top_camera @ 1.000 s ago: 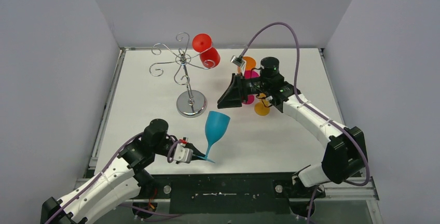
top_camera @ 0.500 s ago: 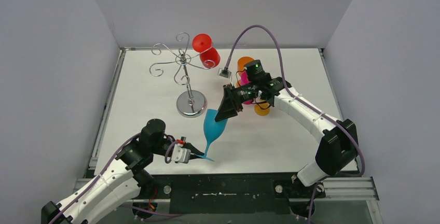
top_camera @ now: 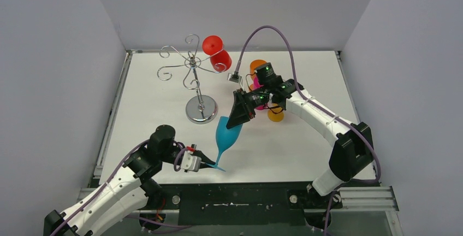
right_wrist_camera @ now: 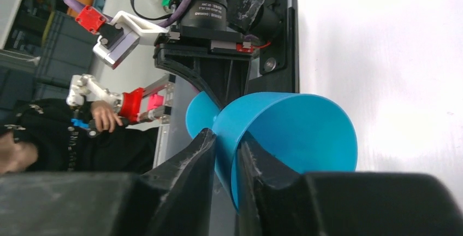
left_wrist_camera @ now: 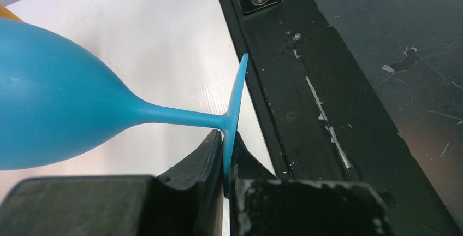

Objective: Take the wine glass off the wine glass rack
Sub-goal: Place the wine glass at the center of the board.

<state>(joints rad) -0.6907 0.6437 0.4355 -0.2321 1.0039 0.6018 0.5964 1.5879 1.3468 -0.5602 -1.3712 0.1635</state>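
Rack (top_camera: 192,77) far left, red glassware (top_camera: 217,54) hanging on it. Left gripper (top_camera: 210,163) pinches the foot of the blue wine glass (top_camera: 226,129), which is off the rack, tilted, near centre. Right gripper (top_camera: 238,120) pinches its rim. Looks like a handover between 2 grippers, so the left should release next. White table (top_camera: 153,121), grey walls (top_camera: 54,55).

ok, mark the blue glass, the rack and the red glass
blue glass (top_camera: 225,132): top view, on its bowl.
rack (top_camera: 201,110): top view, on its round base.
red glass (top_camera: 221,61): top view, on its bowl.
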